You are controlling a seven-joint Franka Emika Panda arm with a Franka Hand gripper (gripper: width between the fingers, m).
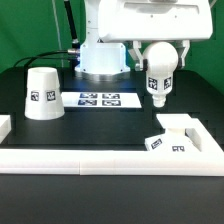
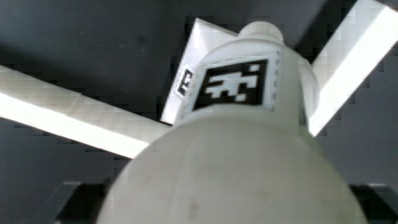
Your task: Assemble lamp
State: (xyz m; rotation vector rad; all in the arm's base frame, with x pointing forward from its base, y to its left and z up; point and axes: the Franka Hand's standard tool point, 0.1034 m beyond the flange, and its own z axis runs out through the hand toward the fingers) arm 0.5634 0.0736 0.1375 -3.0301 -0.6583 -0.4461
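My gripper (image 1: 160, 52) is shut on the white bulb (image 1: 160, 72) and holds it in the air, round head up between the fingers, threaded neck pointing down. The bulb hangs above and a little to the exterior view's left of the blocky lamp base (image 1: 178, 134), which lies by the white rail. In the wrist view the bulb (image 2: 235, 120) fills the middle, its square tag facing the camera, and the base (image 2: 210, 50) shows behind its tip. The cone shade (image 1: 42, 92) stands on the table at the exterior view's left.
The marker board (image 1: 98, 99) lies flat mid-table between shade and bulb. A long white rail (image 1: 100, 158) borders the table's front, with pieces running back at both sides. The robot's white base (image 1: 100, 55) stands behind.
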